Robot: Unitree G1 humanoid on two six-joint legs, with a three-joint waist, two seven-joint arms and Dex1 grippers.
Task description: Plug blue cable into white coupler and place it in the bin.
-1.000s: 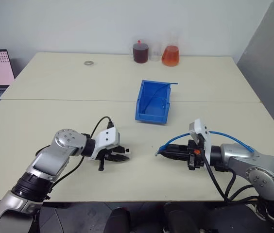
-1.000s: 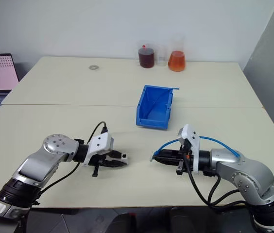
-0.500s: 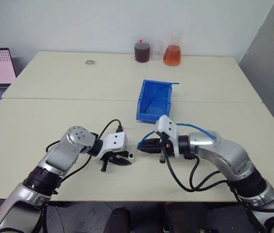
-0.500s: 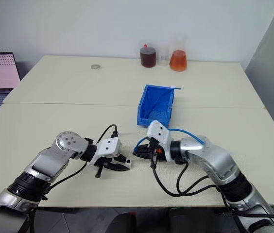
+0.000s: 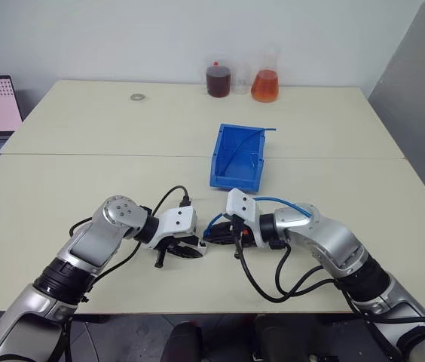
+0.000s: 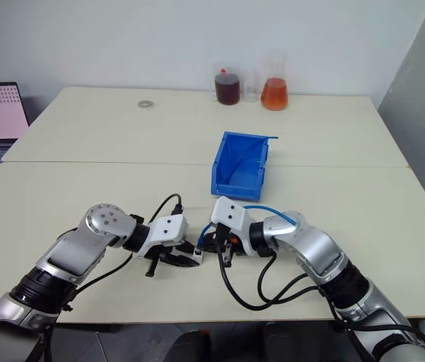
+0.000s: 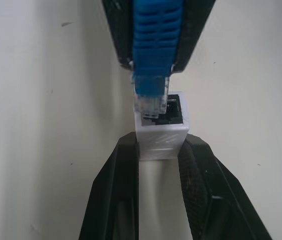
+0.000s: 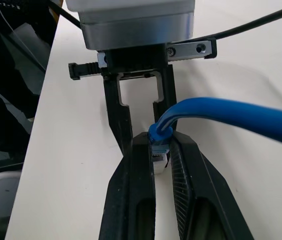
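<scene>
Left tool (image 7: 159, 150) clamps white coupler (image 7: 161, 134); right tool (image 8: 162, 150) clamps blue cable (image 8: 221, 114), plug at coupler's opening.

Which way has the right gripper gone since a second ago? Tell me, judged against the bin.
Yes. The right gripper, holding the blue cable, has swung toward the robot's left, from right of the bin to below its front, meeting the white coupler.

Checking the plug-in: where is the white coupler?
Clamped in the left gripper, the white coupler sits at the table's near-centre, against the blue cable plug, in front of the bin.
</scene>
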